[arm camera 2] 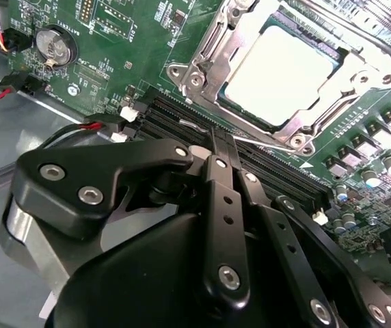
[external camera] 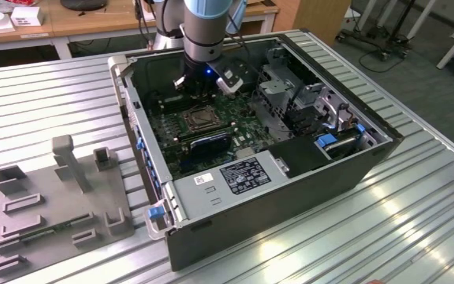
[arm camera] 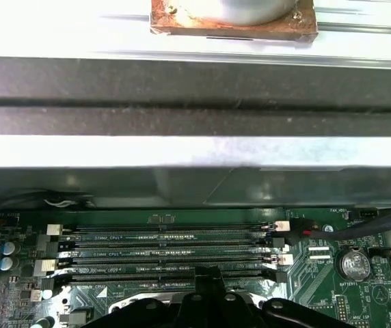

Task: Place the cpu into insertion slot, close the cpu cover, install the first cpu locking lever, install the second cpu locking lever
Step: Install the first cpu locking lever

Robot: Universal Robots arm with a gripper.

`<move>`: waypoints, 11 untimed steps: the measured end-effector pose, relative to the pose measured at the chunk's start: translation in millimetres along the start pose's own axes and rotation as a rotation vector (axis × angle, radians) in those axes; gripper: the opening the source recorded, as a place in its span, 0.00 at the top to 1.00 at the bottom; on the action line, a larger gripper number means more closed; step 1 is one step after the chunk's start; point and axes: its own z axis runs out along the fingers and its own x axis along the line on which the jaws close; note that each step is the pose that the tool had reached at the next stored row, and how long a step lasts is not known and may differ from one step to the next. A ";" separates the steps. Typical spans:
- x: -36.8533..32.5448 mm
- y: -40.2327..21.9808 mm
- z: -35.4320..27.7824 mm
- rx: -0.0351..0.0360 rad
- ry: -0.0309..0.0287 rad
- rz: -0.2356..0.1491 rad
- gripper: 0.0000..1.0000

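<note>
**Claw shut beside the socket; cpu seated under its cover**

Claw (arm camera 2: 221,142): both black fingers are pressed together at the tips, and nothing is visible between them. In the second wrist view the tips sit over the long black memory slots (arm camera 2: 277,174), just beside the near edge of the socket. I cannot tell whether they touch the board.

Cpu (arm camera 2: 281,72): it lies flat in the insertion slot (external camera: 198,119) with its silvery top facing up. The cpu cover (arm camera 2: 206,68) is down around it, and the chip shows through the cut-out centre of the frame. Screws show at the corners of the frame. I cannot tell whether the cover is latched.

Green motherboard (arm camera 2: 113,41): a round coin cell (arm camera 2: 53,46) sits well apart from the socket, with red and black wires running to small black connectors near it. In the first wrist view the four memory slots run side by side, with a grey metal wall of the case above them.

Exterior view: the arm (external camera: 207,29) reaches straight down into the open computer case (external camera: 290,195), which lies on its side on a ribbed metal table (external camera: 45,100). The socket sits near the middle of the board, just below the wrist. A grey fixture plate (external camera: 54,219) with upright blocks lies on the table, at the exterior view's left of the case and apart from it.
</note>
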 end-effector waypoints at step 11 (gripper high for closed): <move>16.5 0.2 -1.3 0.0008 -0.0067 -0.002 0.89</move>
